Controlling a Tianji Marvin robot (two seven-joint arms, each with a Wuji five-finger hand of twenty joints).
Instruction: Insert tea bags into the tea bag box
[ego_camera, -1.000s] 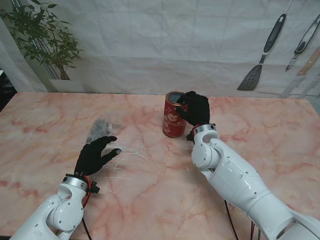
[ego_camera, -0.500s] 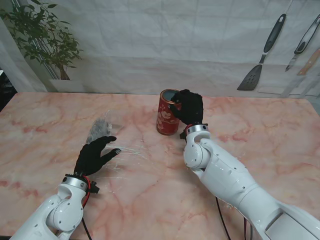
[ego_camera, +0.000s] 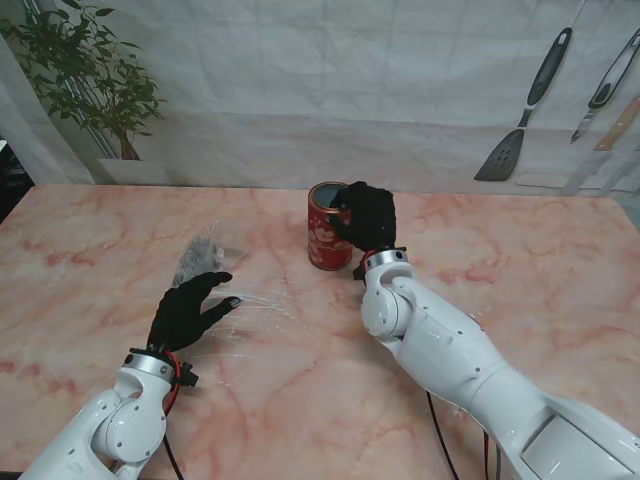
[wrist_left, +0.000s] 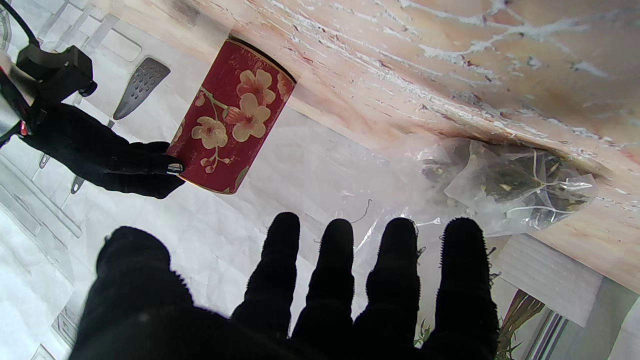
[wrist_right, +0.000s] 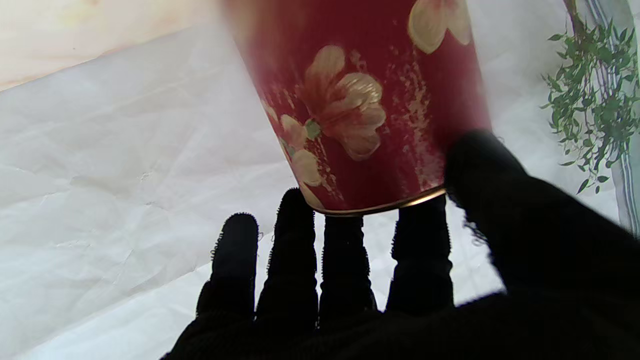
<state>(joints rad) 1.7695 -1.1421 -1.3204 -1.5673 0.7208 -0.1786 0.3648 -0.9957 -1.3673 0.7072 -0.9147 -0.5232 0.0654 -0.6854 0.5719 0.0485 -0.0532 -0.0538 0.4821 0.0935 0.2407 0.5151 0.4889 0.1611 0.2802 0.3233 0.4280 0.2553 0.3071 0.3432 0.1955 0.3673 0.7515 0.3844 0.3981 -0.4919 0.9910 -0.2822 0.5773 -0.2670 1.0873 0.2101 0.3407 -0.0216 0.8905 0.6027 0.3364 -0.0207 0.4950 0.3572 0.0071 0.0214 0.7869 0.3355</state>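
tea tin (ego_camera: 327, 227): red, flowered, lid off, upright on the worktop (ego_camera: 520, 270) mid-way across, far from me. rigid, probably light metal with a slick finish; best held around the wall, near the rim. my right hand (ego_camera: 365, 215) grips it at the rim.

tea bags (ego_camera: 200, 255): small heap in clear wrap, to the left, just beyond my left hand (ego_camera: 190, 308). soft, very light, crinkly, likely slippery; pinch gently by a corner. left hand open, holding nothing.

Red tea bag box (ego_camera: 326, 228) with cream blossoms and a gold rim; black glove on each robot hand (ego_camera: 366, 217); pink marble table (ego_camera: 560, 290) veined white; clear bag (ego_camera: 203, 254), dark tea inside.
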